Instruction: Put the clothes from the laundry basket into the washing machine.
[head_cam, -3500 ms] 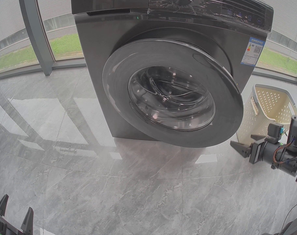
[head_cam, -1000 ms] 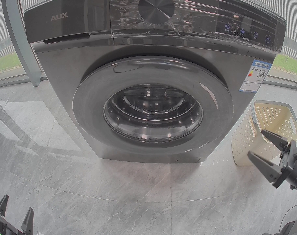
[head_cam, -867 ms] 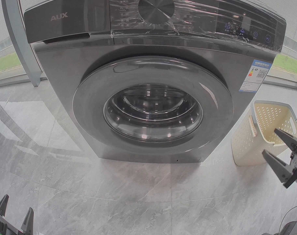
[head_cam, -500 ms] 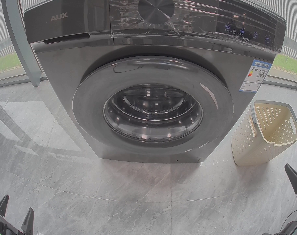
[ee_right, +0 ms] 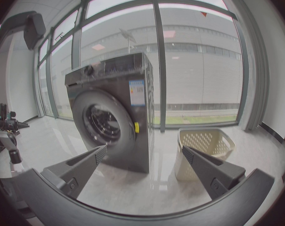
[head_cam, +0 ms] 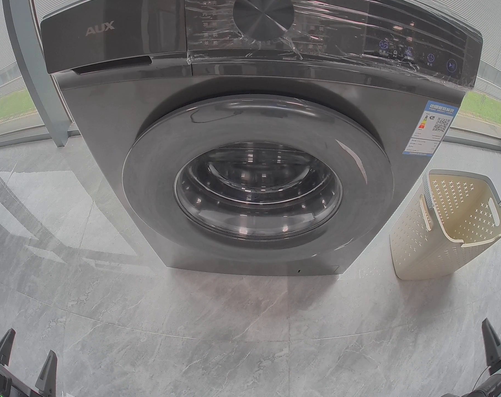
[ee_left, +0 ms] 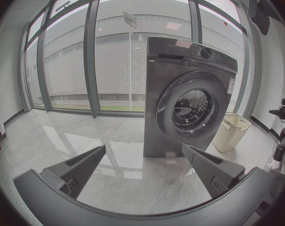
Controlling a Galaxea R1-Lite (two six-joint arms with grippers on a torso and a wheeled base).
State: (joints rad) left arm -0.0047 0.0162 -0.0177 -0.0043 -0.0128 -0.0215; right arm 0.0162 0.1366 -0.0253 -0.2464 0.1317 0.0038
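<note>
- The washing machine (head_cam: pixel 261 139) sits dead centre with its round door (head_cam: pixel 151 194) shut. The laundry basket (head_cam: pixel 421 238) stands on the floor at the machine's 4 o'clock, just beside the cabinet.
- The basket walls I can see are bare, and I can't tell whether any clothes lie at the bottom.
- Any clothes in there would be soft, light and floppy, I'd guess, so pinch a bunched fold from above rather than a loose edge.
- The basket looks like thin, stiff plastic, likely to skid or tip on that glossy floor. If it needs moving, take it by the rim slots.
- The left gripper (ee_left: pixel 144 147) at 7 o'clock and the right gripper (ee_right: pixel 144 148) at 5 o'clock both hang low, fingers spread, holding nothing.
</note>
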